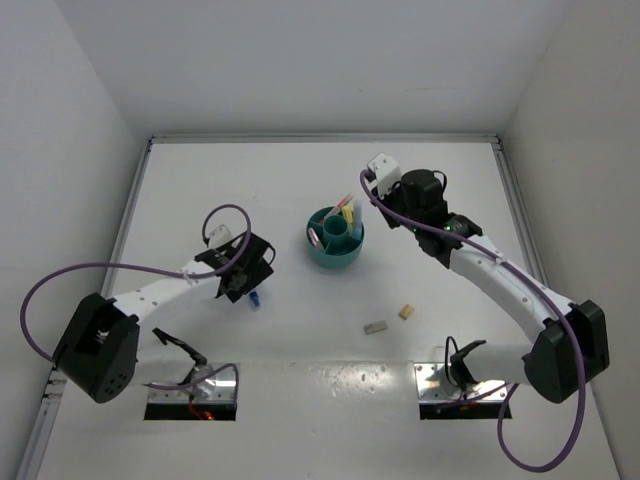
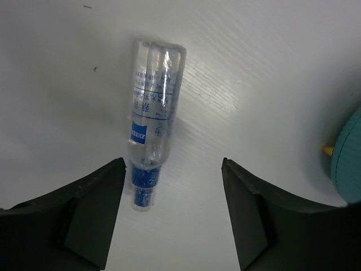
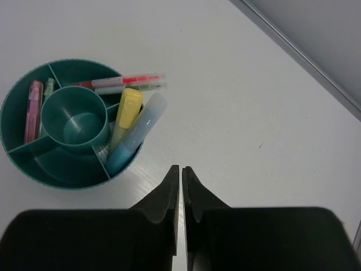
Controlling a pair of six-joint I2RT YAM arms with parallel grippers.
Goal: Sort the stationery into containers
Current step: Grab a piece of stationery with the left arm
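1. At the near edge, two metal mounting plates [image 1: 190, 395] are seen fixed to the white, faintly grained table [image 1: 300, 180]. Purple cables [image 1: 60, 275] are looped out from the arm bases.
2. A small grey eraser-like block [image 1: 375, 326] and a small tan eraser-like block [image 1: 406, 312] are laid on the bare surface. They are near each other but apart, on the near side of the organiser.
3. The left gripper [image 2: 173, 169] is held low over the table with its fingers spread wide and nothing grasped. A stubby marker with a clear barrel and blue end [image 2: 151, 113] lies flat between them. Its blue end is just beside one finger; contact cannot be told.
4. A round teal plastic desk organiser [image 3: 67, 182] is set mid-table.
   - A pink stubby marker [image 3: 34, 110] and a mint one [image 3: 49, 87] are held in one ring compartment.
   - A thin pink pen [image 3: 121, 80] and a thin green pen [image 3: 141, 87] are in the next.
   - A yellow stubby marker [image 3: 127, 113] and a pale blue one [image 3: 138, 132] are leaned over the rim of a third.
5. The right gripper [image 3: 180, 169] is placed farther back and to the organiser's right, fingers pressed together on nothing.
6. The table is bordered by a metal rail [image 1: 320, 138] and enclosed by plain white walls [image 1: 300, 60].
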